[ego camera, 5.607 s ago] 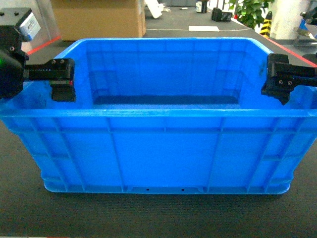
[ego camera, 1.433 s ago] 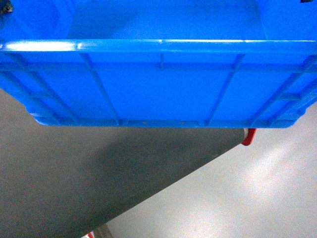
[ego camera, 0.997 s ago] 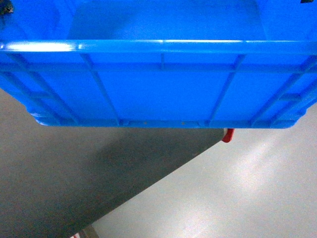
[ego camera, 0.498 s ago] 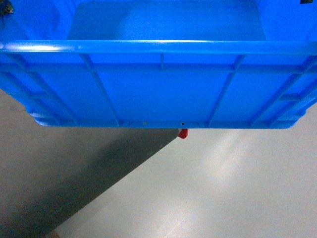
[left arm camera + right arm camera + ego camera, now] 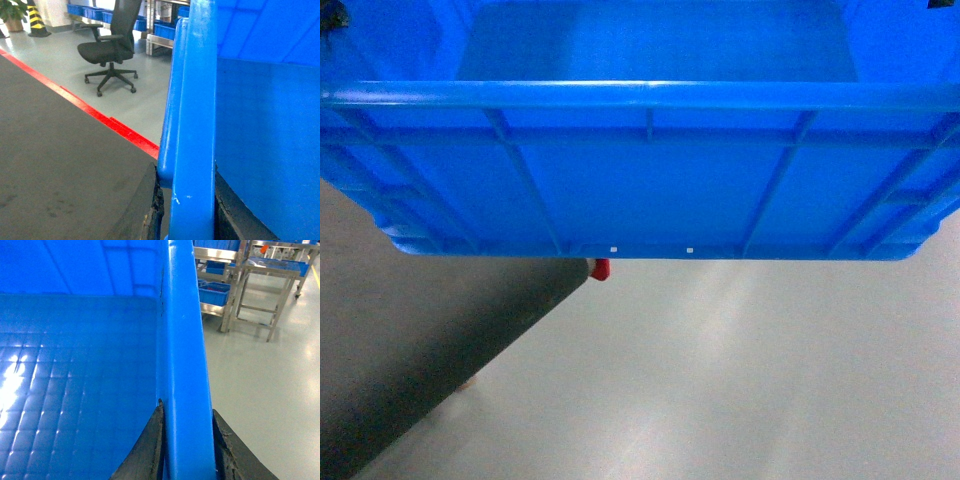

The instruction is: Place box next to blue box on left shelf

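Jaws of your left gripper point(image 5: 185, 210) and right gripper point(image 5: 187, 450) each pinch the box point(image 5: 650, 180) rim between them (opposite walls). Box is carried above floor; shelf unreached, placement beside the other blue box remains.

No text, label, brand, number or sign can be read in any of the three views. The box point(image 5: 640, 180) shows only plain blue ribs and rim, with no print on the wall facing the head camera. In the left wrist view, at about eleven o'clock, a yellow-and-black striped post point(image 5: 36, 20) carries warning stripes but no lettering. The blue bins point(image 5: 215, 290) under the metal racks in the right wrist view bear no legible marks.
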Controlling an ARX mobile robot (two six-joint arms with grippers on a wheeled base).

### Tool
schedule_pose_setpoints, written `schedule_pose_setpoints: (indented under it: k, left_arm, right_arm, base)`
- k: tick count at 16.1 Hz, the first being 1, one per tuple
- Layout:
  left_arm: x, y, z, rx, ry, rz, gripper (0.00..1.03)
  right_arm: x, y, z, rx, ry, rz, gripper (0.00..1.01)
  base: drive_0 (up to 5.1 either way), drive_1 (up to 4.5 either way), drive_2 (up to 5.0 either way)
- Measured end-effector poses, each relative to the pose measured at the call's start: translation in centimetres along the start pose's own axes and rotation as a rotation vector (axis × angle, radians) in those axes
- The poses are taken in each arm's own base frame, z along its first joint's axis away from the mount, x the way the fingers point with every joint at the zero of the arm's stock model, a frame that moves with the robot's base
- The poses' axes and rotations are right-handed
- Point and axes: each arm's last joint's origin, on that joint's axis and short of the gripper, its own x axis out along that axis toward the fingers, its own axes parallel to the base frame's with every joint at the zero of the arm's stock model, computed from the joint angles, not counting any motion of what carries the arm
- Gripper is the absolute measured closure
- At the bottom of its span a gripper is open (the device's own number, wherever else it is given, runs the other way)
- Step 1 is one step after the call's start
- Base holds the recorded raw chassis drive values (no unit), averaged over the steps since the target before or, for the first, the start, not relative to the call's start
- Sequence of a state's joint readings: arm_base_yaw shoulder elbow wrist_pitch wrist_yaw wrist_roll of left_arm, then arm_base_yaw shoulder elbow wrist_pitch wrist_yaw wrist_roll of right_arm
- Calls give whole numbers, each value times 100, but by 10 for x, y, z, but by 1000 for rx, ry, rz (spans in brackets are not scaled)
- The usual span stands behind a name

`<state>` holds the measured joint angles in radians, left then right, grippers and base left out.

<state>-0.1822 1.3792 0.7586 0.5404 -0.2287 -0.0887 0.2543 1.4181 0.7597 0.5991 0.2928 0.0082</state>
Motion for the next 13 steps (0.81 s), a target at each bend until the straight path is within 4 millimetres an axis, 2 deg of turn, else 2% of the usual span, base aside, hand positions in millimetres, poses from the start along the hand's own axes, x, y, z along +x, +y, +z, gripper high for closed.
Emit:
schedule_pose_setpoints:
  k: [13]
  left_arm:
    - [0, 0, 0, 0, -2, 1, 88]
  right_arm:
    - [0, 0, 0, -1, 0, 0, 84]
  base:
    - [-161, -161, -161]
